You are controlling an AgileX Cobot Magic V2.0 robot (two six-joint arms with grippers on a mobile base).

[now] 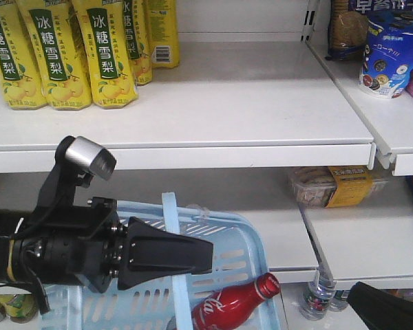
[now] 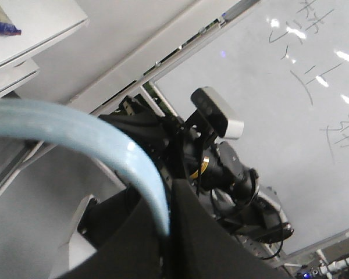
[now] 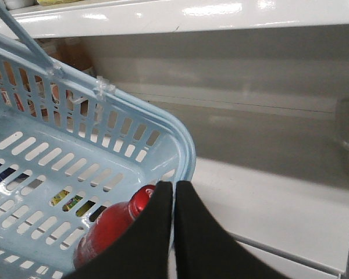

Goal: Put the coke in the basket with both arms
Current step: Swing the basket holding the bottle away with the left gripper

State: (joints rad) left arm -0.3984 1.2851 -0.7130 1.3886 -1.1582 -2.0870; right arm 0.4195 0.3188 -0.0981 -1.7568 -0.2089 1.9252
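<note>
A red coke bottle [image 1: 234,306] lies on its side inside the light blue plastic basket [image 1: 258,240], cap toward the basket's right rim. My left gripper [image 1: 208,255] is shut on the basket's blue handle [image 1: 173,227] and holds the basket in front of the lower shelf. In the left wrist view my left gripper [image 2: 168,232] pinches the handle [image 2: 104,136]. My right gripper [image 3: 174,192] is shut and empty, off to the right of the basket. Only a dark part of the right arm [image 1: 389,306] shows at the front view's bottom right.
Yellow drink bottles [image 1: 55,55] stand on the top shelf at left. Snack packs [image 1: 389,51] are at upper right. A packaged box [image 1: 337,185] sits on the middle shelf. A small bottle [image 1: 316,295] stands low, right of the basket. The shelf edge [image 1: 193,155] runs above the basket.
</note>
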